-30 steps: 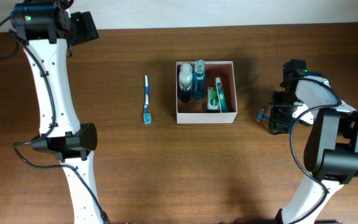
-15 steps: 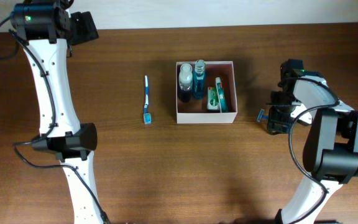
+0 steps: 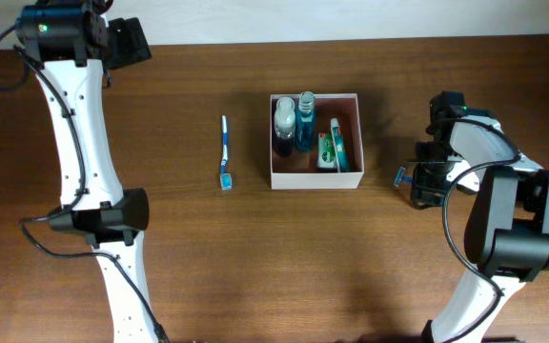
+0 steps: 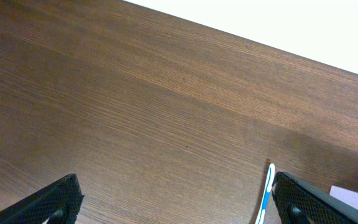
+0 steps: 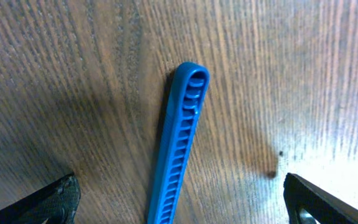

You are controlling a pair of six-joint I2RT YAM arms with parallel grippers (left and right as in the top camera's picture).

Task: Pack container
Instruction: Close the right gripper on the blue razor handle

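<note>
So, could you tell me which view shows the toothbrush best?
Overhead: the whole toothbrush lies left of the container. The left wrist view catches only one end at its bottom edge; the right wrist view misses it.

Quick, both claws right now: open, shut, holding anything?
Left claw: open, empty.
Right claw: open, empty, over a loose blue ridged handle.

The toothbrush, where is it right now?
In the overhead view the toothbrush lies on the table, just left of the box, outside it.

Grained wooden table [image 3: 255,257], ribbed plastic handle [image 5: 178,149]
</note>
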